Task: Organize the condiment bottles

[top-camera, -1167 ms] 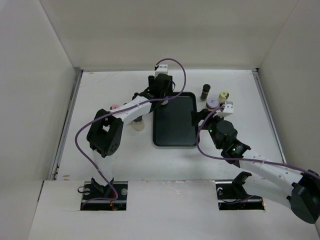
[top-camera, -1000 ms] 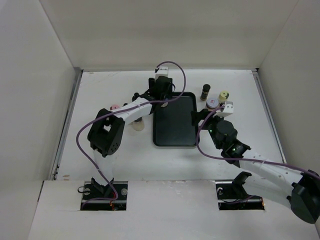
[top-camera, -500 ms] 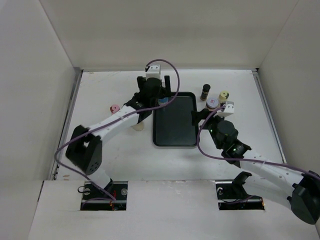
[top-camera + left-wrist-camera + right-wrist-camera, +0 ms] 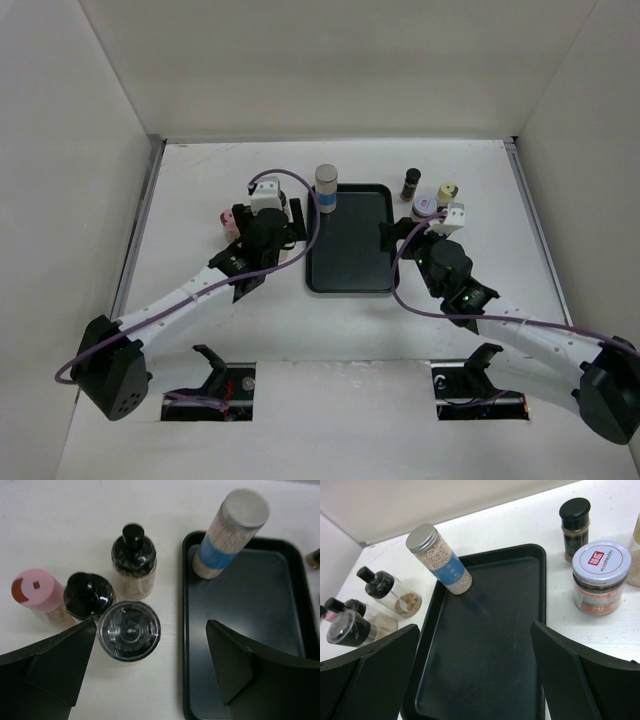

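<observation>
A tall grey-capped bottle (image 4: 326, 188) with a blue label stands free in the far left corner of the black tray (image 4: 350, 262). My left gripper (image 4: 151, 626) hangs open above the table just left of the tray, with nothing between its fingers. Below it stand a pink-capped bottle (image 4: 35, 587), a black-capped one (image 4: 89, 596), a black-knobbed one (image 4: 133, 555) and a clear-lidded jar (image 4: 129, 630). My right gripper (image 4: 475, 626) is open and empty over the tray's right side. To its right are a dark-capped bottle (image 4: 575, 527), a purple-white-lidded jar (image 4: 600, 575) and a pale yellow-capped bottle (image 4: 448, 190).
White walls enclose the table on the left, back and right. The tray's floor (image 4: 485, 650) is bare apart from the grey-capped bottle (image 4: 439, 560). The left arm's purple cable (image 4: 310, 215) loops beside the tray's left edge.
My left gripper opened, left the grey-capped bottle standing in the tray's far left corner, and drew back left and nearer. My right gripper opened wider, staying in place.
</observation>
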